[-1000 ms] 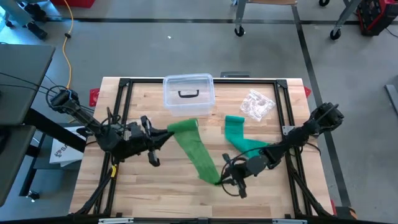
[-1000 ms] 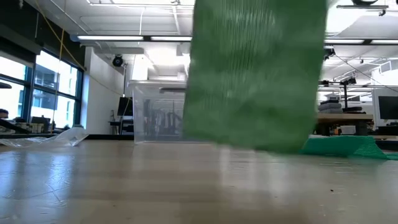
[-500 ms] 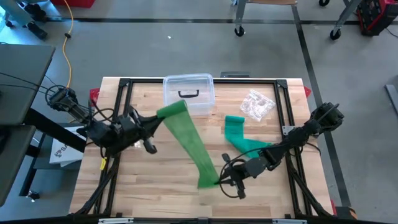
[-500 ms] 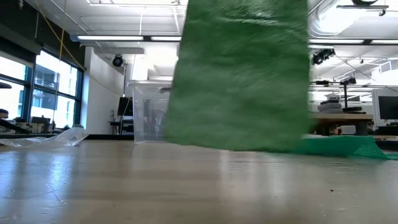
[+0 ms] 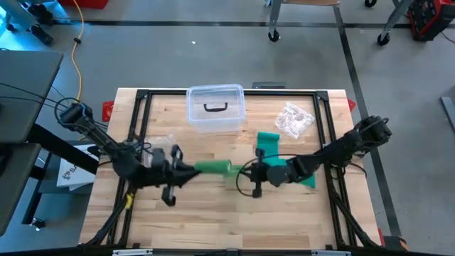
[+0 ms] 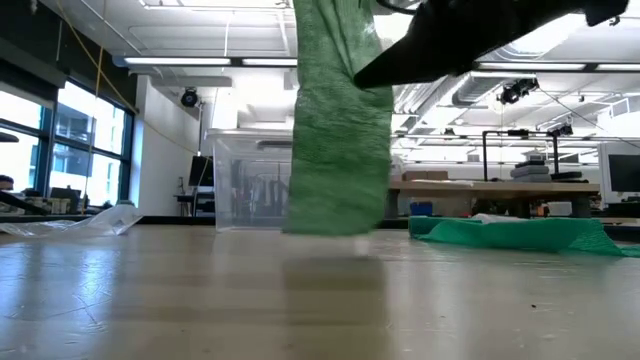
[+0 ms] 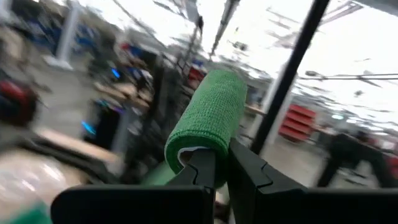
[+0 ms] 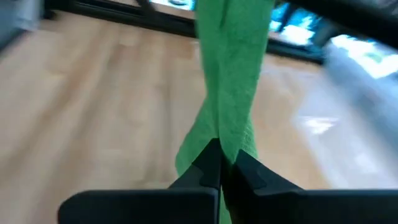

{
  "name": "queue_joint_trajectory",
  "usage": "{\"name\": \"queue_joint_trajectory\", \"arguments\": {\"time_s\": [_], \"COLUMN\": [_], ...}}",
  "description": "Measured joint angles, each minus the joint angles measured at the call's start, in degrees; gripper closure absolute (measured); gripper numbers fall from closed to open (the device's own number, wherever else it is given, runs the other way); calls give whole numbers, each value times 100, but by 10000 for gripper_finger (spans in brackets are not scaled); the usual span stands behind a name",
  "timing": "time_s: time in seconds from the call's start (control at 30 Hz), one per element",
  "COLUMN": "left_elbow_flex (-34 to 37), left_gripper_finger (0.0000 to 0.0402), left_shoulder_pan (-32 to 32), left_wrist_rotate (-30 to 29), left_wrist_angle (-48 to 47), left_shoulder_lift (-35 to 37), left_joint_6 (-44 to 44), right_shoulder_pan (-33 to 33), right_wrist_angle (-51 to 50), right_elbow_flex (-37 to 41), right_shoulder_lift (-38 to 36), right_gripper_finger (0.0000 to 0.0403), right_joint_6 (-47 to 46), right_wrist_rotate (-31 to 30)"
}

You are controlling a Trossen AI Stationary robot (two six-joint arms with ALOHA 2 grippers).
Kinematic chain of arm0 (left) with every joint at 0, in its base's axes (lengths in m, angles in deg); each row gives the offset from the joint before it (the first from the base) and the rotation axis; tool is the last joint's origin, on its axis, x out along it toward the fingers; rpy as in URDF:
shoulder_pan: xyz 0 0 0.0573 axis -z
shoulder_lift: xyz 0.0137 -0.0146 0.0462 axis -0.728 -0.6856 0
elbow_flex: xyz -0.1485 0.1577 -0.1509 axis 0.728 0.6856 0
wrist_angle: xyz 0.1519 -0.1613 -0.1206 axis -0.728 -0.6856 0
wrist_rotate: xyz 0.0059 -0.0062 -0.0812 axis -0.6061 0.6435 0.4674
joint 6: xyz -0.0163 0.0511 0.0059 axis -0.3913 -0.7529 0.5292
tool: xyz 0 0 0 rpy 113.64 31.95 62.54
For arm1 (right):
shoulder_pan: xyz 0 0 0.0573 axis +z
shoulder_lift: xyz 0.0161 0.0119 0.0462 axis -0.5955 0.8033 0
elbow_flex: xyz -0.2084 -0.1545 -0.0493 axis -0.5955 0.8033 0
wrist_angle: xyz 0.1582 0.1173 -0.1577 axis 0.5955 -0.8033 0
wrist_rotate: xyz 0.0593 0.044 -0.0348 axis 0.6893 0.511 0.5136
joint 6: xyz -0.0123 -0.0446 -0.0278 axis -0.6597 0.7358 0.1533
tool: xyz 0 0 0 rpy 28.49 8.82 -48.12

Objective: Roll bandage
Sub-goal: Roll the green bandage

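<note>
A green bandage (image 5: 213, 168) spans the short gap between my two grippers at mid-table. In the low view it hangs as a broad strip (image 6: 335, 130) down to just above the tabletop. My left gripper (image 5: 189, 169) is shut on its left end, and my right gripper (image 5: 247, 175) is shut on its right end. A second green bandage (image 5: 270, 146) lies flat on the table under my right arm; it also shows in the low view (image 6: 520, 232). My left gripper pinches the bandage's rolled-up end (image 7: 205, 134) between its two fingers (image 7: 200, 165), which come level from the table's left. The end stands out past the fingertips, clear of the table. My right gripper pinches the bandage's bunched edge (image 8: 219, 134) between its two fingertips (image 8: 208, 163), coming level from the table's right. The strip runs slack from them toward my left gripper.
A clear lidded box (image 5: 215, 108) with a black handle stands at the far middle. A crumpled clear wrapper (image 5: 293, 119) lies far right, and another (image 5: 162, 141) lies beside my left gripper. Black frame rails (image 5: 328, 135) run along the table's sides.
My right gripper has gone toward the far edge and a little left, closing on my left gripper. My left gripper swung toward the far edge and then back toward the near edge and right. The bandage, then stretched long and slantwise, now hangs short and slack between them.
</note>
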Motion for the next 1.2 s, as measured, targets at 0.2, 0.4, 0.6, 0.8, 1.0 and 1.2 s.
{"name": "queue_joint_trajectory", "arguments": {"time_s": [0.2,0.4,0.6,0.8,1.0,1.2], "left_elbow_flex": [-2,-2,-7,-7,-7,-13], "left_gripper_finger": [387,387,387,387,387,387], "left_shoulder_pan": [125,242,171,-109,-405,-669], "left_wrist_rotate": [549,680,787,1104,1376,1603], "left_wrist_angle": [-77,-140,-211,-160,-155,-123], "left_shoulder_lift": [-783,-1346,-1767,-2246,-2563,-2827], "left_joint_6": [1527,2562,3203,3751,4121,4360], "right_shoulder_pan": [-304,-433,-388,-60,282,452], "right_wrist_angle": [9,46,46,352,788,1341], "right_elbow_flex": [2,2,0,0,0,0], "right_shoulder_lift": [-556,-1723,-2763,-2999,-2830,-2544], "right_gripper_finger": [403,403,403,403,403,403], "right_joint_6": [1082,2061,2363,2571,2815,2822], "right_wrist_rotate": [-581,-719,-659,-228,276,700]}}
